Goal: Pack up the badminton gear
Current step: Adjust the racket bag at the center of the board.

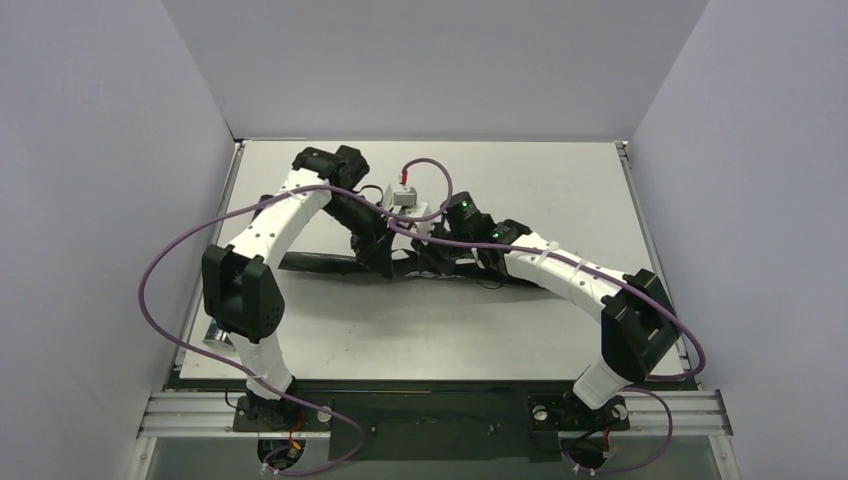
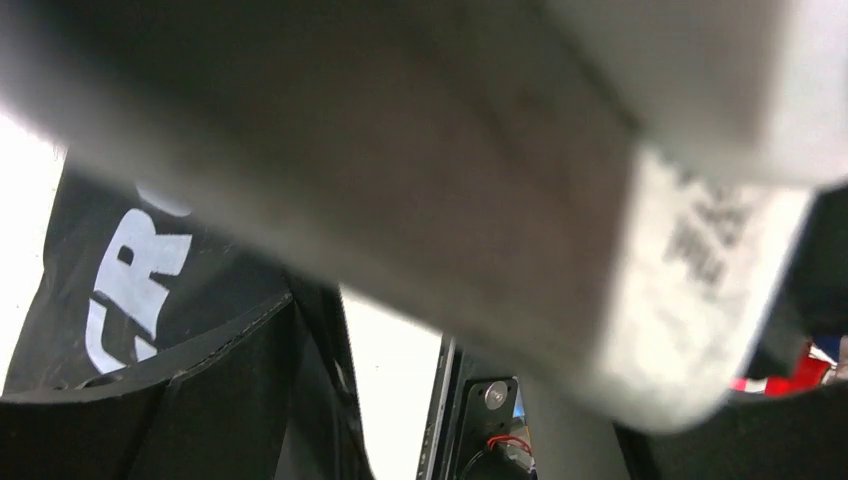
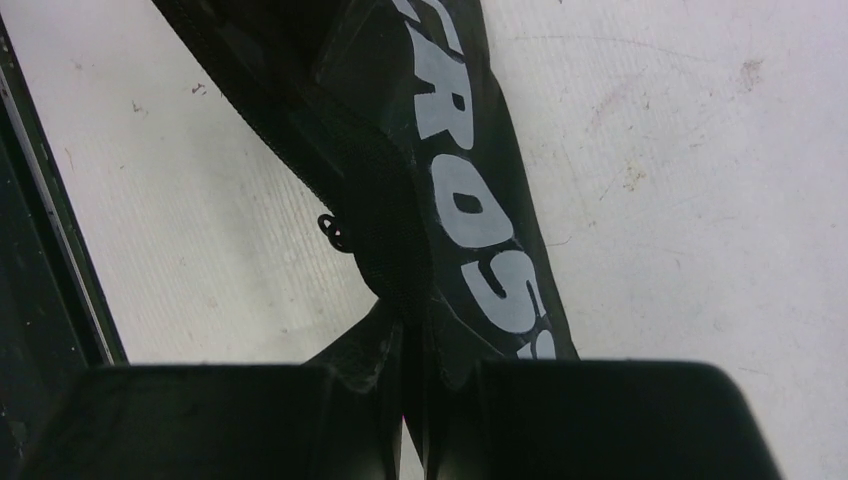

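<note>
The black racket bag (image 1: 320, 263) with white "CROSS" lettering lies flat across the middle of the table (image 1: 560, 180). Both arms meet over its middle. My right gripper (image 1: 432, 256) is shut on a pinched fold of the bag (image 3: 470, 200) along its zipper seam, beside a small black zipper pull (image 3: 335, 232); its fingers (image 3: 230, 420) are pressed together around the fabric. My left gripper (image 1: 378, 252) hovers just left of it with its jaws wide apart and nothing between them. In the left wrist view the bag's lettering (image 2: 135, 290) shows at the left.
A blurred white arm part with a printed label (image 2: 620, 250) fills the upper left wrist view, close to the lens. Purple cables (image 1: 160, 260) loop over the left side. A black rail (image 3: 50, 260) edges the table, and grey walls enclose it.
</note>
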`<state>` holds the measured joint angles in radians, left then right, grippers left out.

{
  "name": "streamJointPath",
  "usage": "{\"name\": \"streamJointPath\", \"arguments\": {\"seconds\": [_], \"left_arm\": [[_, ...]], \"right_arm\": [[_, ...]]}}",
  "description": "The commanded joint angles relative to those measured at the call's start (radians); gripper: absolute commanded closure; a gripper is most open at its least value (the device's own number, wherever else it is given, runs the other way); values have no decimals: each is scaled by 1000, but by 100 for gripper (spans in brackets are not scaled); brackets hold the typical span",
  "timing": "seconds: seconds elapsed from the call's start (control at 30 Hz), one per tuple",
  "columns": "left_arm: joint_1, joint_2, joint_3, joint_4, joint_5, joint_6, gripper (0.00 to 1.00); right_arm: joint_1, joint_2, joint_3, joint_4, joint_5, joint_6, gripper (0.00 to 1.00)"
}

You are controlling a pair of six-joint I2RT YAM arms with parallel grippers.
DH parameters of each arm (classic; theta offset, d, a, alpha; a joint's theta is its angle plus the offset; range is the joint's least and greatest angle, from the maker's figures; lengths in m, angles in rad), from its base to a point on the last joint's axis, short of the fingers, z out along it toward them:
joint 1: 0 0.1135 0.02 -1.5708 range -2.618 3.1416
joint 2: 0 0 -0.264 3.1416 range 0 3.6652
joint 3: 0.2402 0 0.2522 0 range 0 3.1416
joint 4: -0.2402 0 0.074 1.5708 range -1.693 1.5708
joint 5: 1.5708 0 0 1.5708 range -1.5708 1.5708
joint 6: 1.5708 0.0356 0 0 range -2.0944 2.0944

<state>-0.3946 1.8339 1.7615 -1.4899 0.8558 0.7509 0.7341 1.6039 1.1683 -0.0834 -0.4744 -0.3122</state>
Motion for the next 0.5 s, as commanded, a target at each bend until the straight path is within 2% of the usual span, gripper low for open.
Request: {"name": "streamJointPath", "arguments": {"seconds": [0.0,0.27,0.47], "left_arm": [[-23,-82,-53,121,-47,-23,17],[-16,-179,-198,415,-180,-95,14],[-20,-281,-322,529,-218,-24,13]], "right_arm": [[6,-74,10,74,-5,33,100],[4,-98,13,107,-57,67,100],[-42,-130,-34,243,-182,195,100]]}}
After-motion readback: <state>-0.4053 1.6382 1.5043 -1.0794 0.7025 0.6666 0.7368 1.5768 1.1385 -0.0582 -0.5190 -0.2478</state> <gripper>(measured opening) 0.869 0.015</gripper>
